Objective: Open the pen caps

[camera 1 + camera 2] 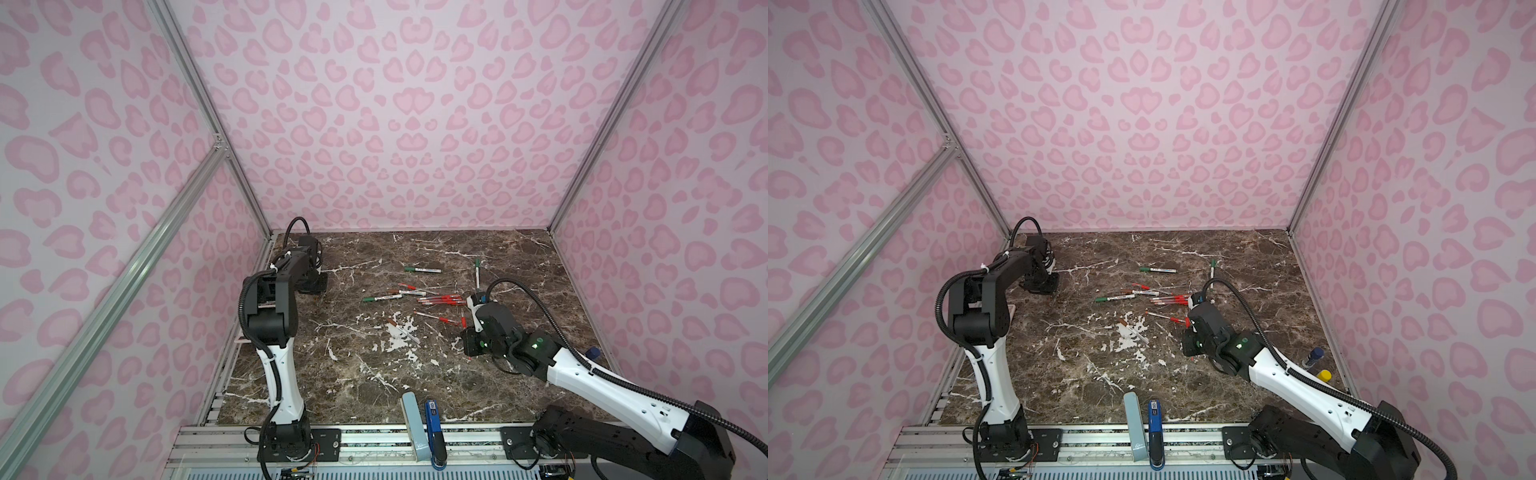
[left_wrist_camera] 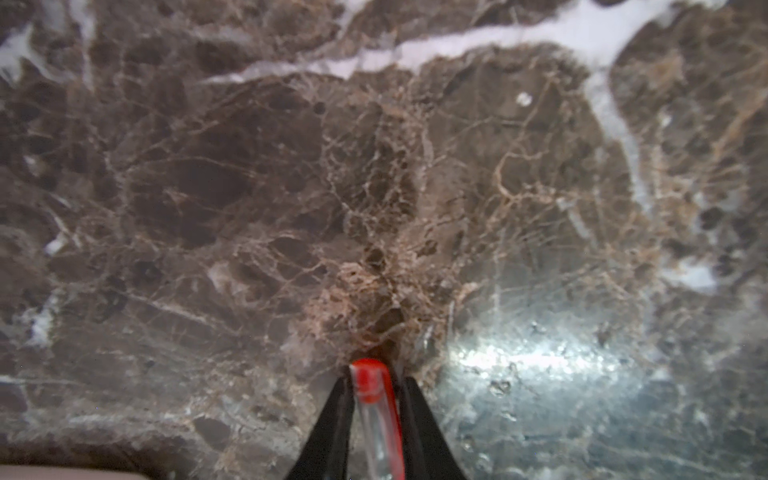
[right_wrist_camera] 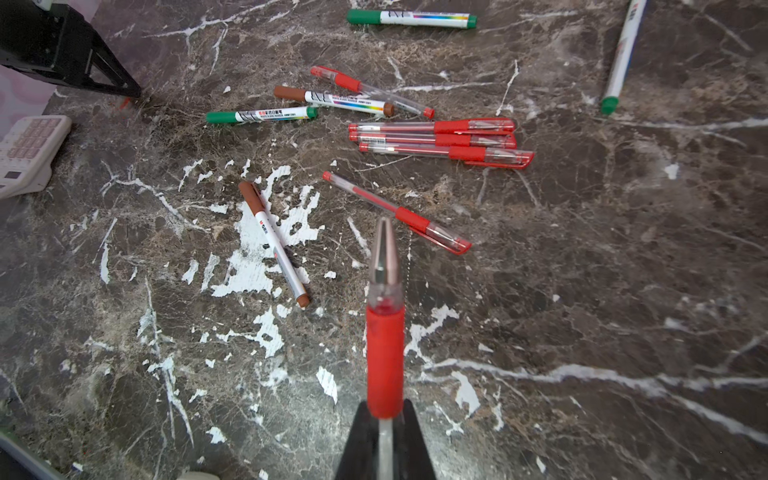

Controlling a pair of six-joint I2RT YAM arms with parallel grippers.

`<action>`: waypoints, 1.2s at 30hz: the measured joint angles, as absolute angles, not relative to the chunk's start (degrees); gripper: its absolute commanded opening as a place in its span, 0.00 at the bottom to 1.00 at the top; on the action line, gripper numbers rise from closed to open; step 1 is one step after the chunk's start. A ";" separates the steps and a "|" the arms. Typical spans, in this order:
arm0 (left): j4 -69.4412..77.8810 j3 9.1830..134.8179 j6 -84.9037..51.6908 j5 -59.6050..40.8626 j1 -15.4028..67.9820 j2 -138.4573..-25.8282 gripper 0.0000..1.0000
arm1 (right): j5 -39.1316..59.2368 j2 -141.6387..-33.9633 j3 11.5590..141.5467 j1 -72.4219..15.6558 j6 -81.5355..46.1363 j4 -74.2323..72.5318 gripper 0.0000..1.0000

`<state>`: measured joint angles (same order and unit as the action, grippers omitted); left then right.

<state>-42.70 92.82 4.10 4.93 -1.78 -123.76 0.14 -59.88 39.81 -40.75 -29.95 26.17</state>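
- In both top views the marble table (image 1: 365, 374) is closed in by pink patterned walls at left, back and right. A metal rail runs along the lower edge, where a pale blue bar (image 1: 413, 428) and a blue stapler-like object (image 1: 433, 432) are laid across it. Bare room is found in the lower middle of the tabletop and along its right side.
- The bundle of red pens (image 1: 440, 299), the green-capped markers (image 1: 422, 269) and a brown-capped marker (image 1: 401, 328) are spread over the middle. The left gripper (image 1: 318, 286) is seen low at the upper left of the tabletop, near the wall and well apart from them. The right gripper (image 1: 1188, 327) is placed just beside the lower right of the pens.
- In the left wrist view a red pen cap (image 2: 372, 386) is seen at the lower middle, between the two black fingers (image 2: 332, 419). Whether it is pressed or merely flanked cannot be told. The rest of the frame is filled by bare marble.
- In the right wrist view the jaws are closed on an uncapped red pen (image 3: 384, 332) at the lower middle, with its metal tip pointed up the frame. A capped red pen (image 3: 399, 216) lies near that tip. A pink calculator (image 3: 29, 149) is seen at the left edge.
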 measured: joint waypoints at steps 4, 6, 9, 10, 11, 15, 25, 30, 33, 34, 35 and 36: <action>-42.68 92.95 4.10 4.91 -1.87 -123.59 0.35 | 0.25 -58.54 39.72 -40.53 -30.41 26.83 0.00; -42.72 92.71 4.05 4.91 -1.87 -123.17 0.43 | 0.12 -57.82 39.79 -40.38 -30.41 26.65 0.00; -43.55 91.83 3.88 4.49 -1.58 -120.64 0.52 | 0.03 -58.02 40.58 -39.09 -30.28 26.98 0.00; -43.42 91.09 3.88 4.49 -1.34 -118.74 0.54 | 0.05 -58.37 41.25 -38.50 -30.17 27.31 0.00; -43.40 90.26 3.86 4.34 -1.08 -116.57 0.58 | 0.05 -58.76 42.00 -37.89 -29.85 27.40 0.00; -42.04 85.84 3.09 2.68 -0.12 -107.28 0.67 | 0.89 -61.14 44.53 -34.65 -28.21 28.14 0.00; -33.36 62.70 2.52 -6.61 1.65 -78.13 0.88 | 3.38 -74.96 56.53 -21.21 -20.45 32.60 0.00; -27.77 52.16 2.28 -10.46 1.65 -64.82 0.97 | 4.56 -82.59 62.83 -14.46 -15.33 35.51 0.00; -25.71 48.31 2.07 -13.41 1.30 -59.31 0.98 | 5.17 -86.48 66.72 -10.96 -12.86 37.60 0.00; -25.15 47.68 1.91 -14.24 1.02 -58.33 0.98 | 5.13 -87.64 67.94 -9.67 -12.21 37.91 0.00; -24.53 47.24 1.89 -14.98 0.73 -57.71 0.98 | 5.15 -88.62 68.93 -8.43 -11.46 38.17 0.00; -24.14 47.09 1.80 -15.64 0.62 -57.45 0.98 | 5.15 -89.41 69.69 -7.42 -10.94 38.46 0.00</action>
